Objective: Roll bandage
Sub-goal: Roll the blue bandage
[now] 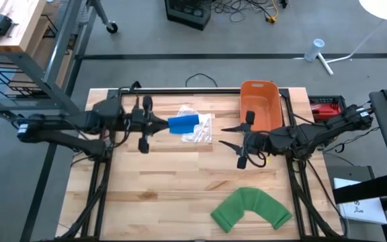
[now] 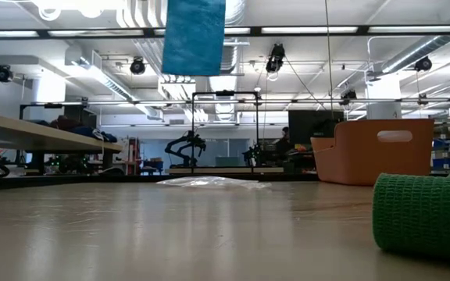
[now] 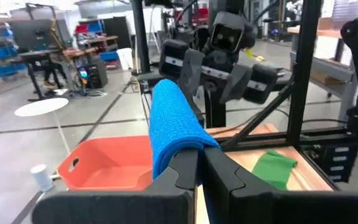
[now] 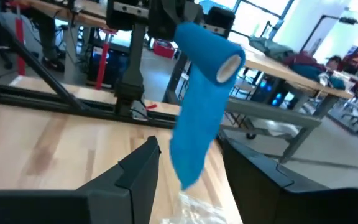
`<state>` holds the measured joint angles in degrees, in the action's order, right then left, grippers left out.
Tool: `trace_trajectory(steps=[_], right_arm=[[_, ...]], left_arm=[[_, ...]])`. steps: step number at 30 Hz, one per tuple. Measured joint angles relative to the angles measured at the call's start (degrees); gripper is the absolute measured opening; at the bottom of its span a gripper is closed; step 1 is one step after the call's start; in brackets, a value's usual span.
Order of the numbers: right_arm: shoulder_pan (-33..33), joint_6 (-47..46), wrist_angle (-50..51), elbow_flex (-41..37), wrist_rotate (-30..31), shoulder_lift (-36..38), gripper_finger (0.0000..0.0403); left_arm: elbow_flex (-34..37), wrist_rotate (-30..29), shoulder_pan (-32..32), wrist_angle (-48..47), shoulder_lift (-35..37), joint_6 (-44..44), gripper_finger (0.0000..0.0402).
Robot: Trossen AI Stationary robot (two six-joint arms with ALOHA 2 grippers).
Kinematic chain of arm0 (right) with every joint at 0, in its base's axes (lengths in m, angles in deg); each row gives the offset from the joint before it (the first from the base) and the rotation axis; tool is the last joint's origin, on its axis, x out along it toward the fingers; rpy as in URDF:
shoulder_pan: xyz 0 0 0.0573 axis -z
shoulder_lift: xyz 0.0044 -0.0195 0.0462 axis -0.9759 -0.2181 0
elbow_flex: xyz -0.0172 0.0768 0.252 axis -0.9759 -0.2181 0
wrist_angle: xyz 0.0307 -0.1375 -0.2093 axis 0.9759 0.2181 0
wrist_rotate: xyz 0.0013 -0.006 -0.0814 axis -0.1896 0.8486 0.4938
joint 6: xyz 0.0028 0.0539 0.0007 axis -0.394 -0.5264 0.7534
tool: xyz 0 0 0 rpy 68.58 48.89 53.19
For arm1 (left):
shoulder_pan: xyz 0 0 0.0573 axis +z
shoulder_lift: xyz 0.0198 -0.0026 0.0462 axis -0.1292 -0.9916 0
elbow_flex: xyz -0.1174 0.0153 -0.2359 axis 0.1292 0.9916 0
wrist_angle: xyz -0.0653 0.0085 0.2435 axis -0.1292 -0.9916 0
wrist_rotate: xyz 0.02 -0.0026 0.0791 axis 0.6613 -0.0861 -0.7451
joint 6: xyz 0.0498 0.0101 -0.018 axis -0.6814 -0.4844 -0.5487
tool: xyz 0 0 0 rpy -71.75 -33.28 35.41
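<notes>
A blue bandage [image 1: 183, 124], partly rolled, hangs high above the table in my left gripper [image 1: 161, 122], which is shut on it. In the right wrist view its rolled end [image 4: 219, 59] is on top and a loose tail [image 4: 188, 155] hangs down. It also shows at the top of the low view [image 2: 194, 35]. My right gripper [image 1: 230, 136] is open and empty, to the bandage's right, pointing at it. A green bandage [image 1: 250, 207] lies bent on the table at the near right. My left gripper pinches the blue bandage between its two shut fingers [image 3: 219, 174], at the band just below the rolled part [image 3: 182, 140]. The fingers come level from the table's left. The bandage is lifted clear of the table, and its tail hangs slack below the fingers.
A clear plastic wrapper [image 1: 198, 129] lies on the table under the blue bandage. An orange bin [image 1: 259, 104] stands at the far right. There is bare wood at the table's near left and middle.
</notes>
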<state>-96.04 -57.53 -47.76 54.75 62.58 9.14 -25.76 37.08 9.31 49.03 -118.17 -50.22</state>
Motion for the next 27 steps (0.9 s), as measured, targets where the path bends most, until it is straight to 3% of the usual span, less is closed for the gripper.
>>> trace_trajectory(steps=[5,8,12,19,27], right_arm=[[0.0,-7.1,0.6,0.0,0.0,0.0,0.0171],[0.0,-8.6,0.9,0.0,0.0,-0.3,0.0172],[0.0,0.7,0.7,0.0,1.4,-0.3,0.0172],[0.1,13.9,0.4,0.1,12.7,-0.3,0.0179],[0.1,30.6,-1.4,0.1,12.8,-0.3,0.0259]], left_arm=[[0.0,9.9,5.7,4.5,-3.9,0.7,0.0000],[0.0,12.8,7.4,6.4,-6.1,1.5,0.0000],[0.0,13.3,8.8,7.2,-7.3,2.3,0.0000],[0.0,13.3,9.0,5.5,-6.9,5.6,0.0000],[0.7,13.3,9.0,4.9,-5.3,7.5,0.0000]])
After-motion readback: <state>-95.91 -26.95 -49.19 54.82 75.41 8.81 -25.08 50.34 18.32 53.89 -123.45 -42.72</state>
